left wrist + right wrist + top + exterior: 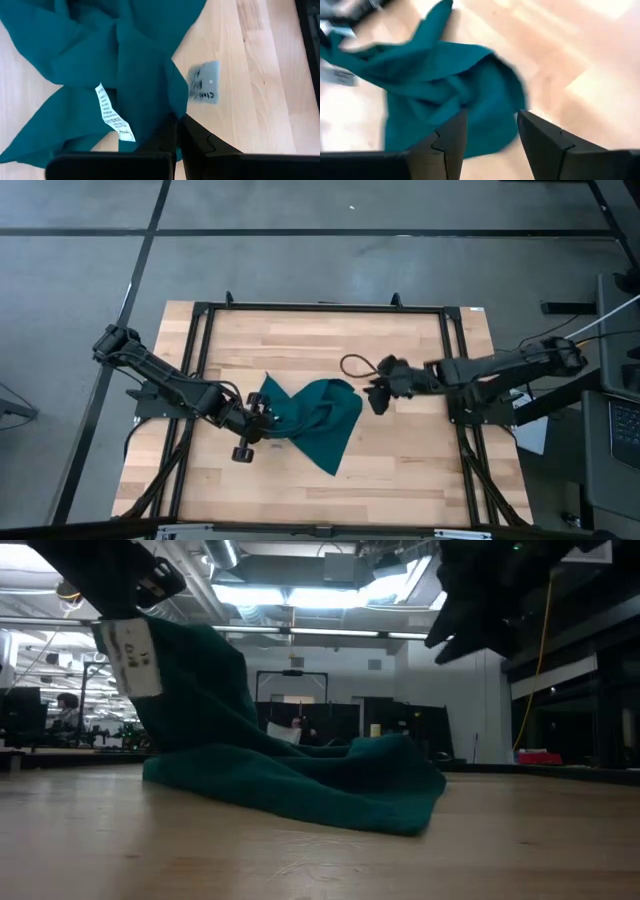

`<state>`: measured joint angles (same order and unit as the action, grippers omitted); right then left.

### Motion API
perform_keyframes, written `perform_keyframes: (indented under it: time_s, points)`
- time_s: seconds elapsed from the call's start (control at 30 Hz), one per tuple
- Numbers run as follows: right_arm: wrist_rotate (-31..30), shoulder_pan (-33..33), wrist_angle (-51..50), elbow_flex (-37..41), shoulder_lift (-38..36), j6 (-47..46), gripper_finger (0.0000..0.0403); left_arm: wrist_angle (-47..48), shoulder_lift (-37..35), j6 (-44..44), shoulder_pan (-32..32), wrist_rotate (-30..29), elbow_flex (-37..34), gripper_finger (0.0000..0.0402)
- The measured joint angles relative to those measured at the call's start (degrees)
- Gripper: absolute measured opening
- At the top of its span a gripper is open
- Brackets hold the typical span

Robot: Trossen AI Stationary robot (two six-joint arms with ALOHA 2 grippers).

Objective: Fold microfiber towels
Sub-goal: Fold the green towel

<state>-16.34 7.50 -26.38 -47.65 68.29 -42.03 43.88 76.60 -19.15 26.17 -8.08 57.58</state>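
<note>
The teal-green microfiber towel (318, 420) lies crumpled at the table's middle, and its left end is raised off the wood. A white label (131, 655) hangs from that raised end and also shows in the left wrist view as the white label (114, 119). My left gripper (262, 412) is shut on that end. My right gripper (380, 397) hovers open above the table, just right of the towel's right edge (512, 95), touching nothing. My left gripper pinches the towel's left end (167, 107) between its two fingers, close to the white label. The fingers slant down from the table's left side. That end hangs lifted below the fingers (140, 585), and the towel slopes down to its remainder (330, 790) lying on the table.
A black cable loop (355, 365) sticks out from my right wrist above the table. Black frame rails (200, 370) run along the table's left, right and far sides. Bare wood (400, 470) shows toward the near edge and behind the towel.
</note>
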Motion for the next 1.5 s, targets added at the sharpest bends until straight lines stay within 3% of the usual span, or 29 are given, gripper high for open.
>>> perform_keyframes:
  time_s: [0.2, 0.53, 0.73, 1.2, 1.5]
  points:
    - [5.7, -8.7, -2.2, -2.4, 1.7, 16.7, 0.0159, -0.1, 0.0, -1.6, 0.0, -1.7, 0.0, 0.0002]
    - [22.4, -17.8, 9.1, -2.4, 13.7, 26.7, 0.0207, -0.4, 0.0, -5.0, 0.0, -4.5, 0.1, 0.0002]
    - [28.7, -20.3, 13.6, -2.3, 22.7, 29.7, 0.0223, -0.5, -0.2, -6.7, 0.0, -5.5, 0.1, 0.0002]
    - [31.1, -21.9, 21.8, -2.4, 28.2, 32.7, 0.0172, -0.7, -0.9, -9.3, 0.0, -5.8, 0.1, 0.0002]
    - [32.3, -22.9, 24.9, -2.4, 30.9, 32.6, 0.0181, -0.9, -0.9, -10.2, 0.0, -6.0, 0.1, 0.0002]
